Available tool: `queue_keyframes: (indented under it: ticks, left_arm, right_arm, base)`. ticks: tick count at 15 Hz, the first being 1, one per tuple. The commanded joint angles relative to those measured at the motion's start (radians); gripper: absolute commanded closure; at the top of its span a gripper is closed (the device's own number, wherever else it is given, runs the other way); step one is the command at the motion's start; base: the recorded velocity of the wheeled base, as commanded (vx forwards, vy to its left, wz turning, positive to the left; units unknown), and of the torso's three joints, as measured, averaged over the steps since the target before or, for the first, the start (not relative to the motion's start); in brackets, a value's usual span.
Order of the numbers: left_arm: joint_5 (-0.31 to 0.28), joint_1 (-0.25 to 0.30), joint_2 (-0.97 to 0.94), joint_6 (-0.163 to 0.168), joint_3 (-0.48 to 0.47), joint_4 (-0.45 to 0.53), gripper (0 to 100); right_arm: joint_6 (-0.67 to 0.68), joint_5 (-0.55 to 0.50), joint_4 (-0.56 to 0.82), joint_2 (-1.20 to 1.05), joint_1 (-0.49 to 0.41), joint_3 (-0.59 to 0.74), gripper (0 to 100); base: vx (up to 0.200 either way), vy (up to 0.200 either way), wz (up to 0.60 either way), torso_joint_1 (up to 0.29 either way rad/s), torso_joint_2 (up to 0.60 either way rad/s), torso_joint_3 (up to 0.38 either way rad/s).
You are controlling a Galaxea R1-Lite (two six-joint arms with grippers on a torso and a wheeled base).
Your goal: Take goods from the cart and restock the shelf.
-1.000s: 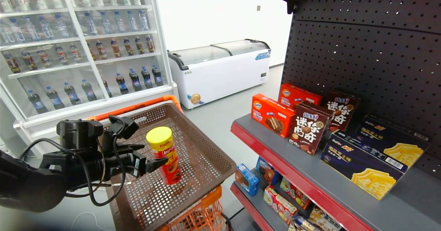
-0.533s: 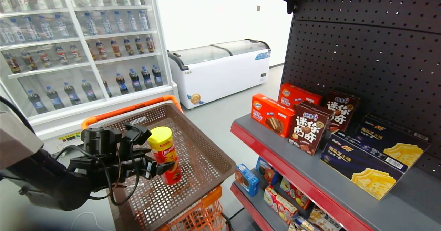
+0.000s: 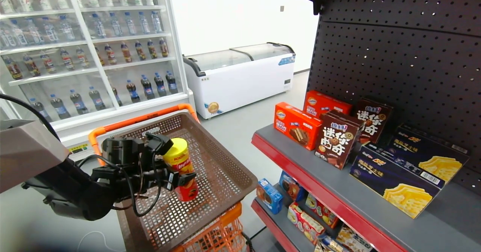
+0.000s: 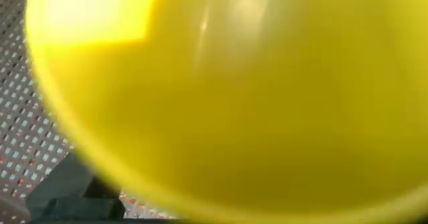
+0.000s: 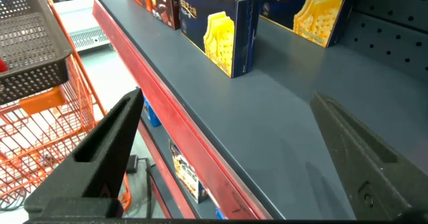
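i read this as the opening of a restock round. nothing i can point to has gone from the cart [image 3: 139,119] to the shelf [image 3: 297,156]. the one item i see to move is the can [image 3: 179,157], red with a yellow lid, standing upright in the cart's brown basket [image 3: 229,169] on the left of the scene.

my left pincer [image 3: 183,175] is right at the can, level with its middle, and in the left wrist view the lid [image 4: 254,97] sits close against the lens. i cannot tell whether the pincer is clamped on the can or only flanks it. the can's base looks to be down on the basket floor, so i judge the lift not yet made.

my right pincer [image 5: 227,117] hangs wide and carries nothing, over the near, bare stretch of the grey shelf board on the right. farther along that board stand red boxes [image 3: 297,125], brown boxes [image 3: 338,141] and dark blue boxes [image 3: 398,180].

what is left, as i judge it: secure the can, raise it clear of the basket wall, carry it right, and set it upright on the bare part of the shelf.
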Motion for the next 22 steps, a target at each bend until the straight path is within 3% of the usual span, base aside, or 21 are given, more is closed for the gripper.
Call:
queue_keyframes:
  ticks: [1, 6, 7, 14, 16, 20, 22]
  left_arm:
    - [-0.001, -0.012, 0.026, -0.002, -0.031, 0.006, 0]
    - [-0.014, -0.038, 0.046, -0.008, -0.048, -0.002, 0]
    - [-0.023, -0.038, 0.052, -0.008, -0.051, -0.004, 100]
    - [-0.014, -0.057, 0.031, 0.001, -0.034, -0.025, 100]
    - [0.026, -0.063, -0.038, 0.001, -0.031, -0.020, 100]
    - [0.031, -0.080, -0.156, -0.010, -0.003, -0.109, 100]
    - [0.042, -0.080, -0.247, -0.013, 0.029, -0.103, 100]
  right_arm:
    - [0.000, 0.000, 0.000, 0.001, 0.000, 0.000, 0]
    - [0.000, 0.000, 0.000, 0.001, 0.000, 0.000, 0]
    - [0.000, 0.000, 0.000, 0.001, 0.000, 0.000, 0]
    - [0.000, 0.000, 0.000, 0.001, 0.000, 0.000, 0]
    - [0.000, 0.000, 0.000, 0.001, 0.000, 0.000, 0]
    - [0.000, 0.000, 0.000, 0.001, 0.000, 0.000, 0]
    - [0.000, 0.000, 0.000, 0.001, 0.000, 0.000, 0]
  base:
    - [0.000, 0.000, 0.00, 0.000, 0.00, 0.000]
    - [0.000, 0.000, 0.00, 0.000, 0.00, 0.000]
    - [0.000, 0.000, 0.00, 0.000, 0.00, 0.000]
    - [0.000, 0.000, 0.00, 0.000, 0.00, 0.000]
    - [0.000, 0.000, 0.00, 0.000, 0.00, 0.000]
    - [0.000, 0.000, 0.00, 0.000, 0.00, 0.000]
    - [0.000, 0.000, 0.00, 0.000, 0.00, 0.000]
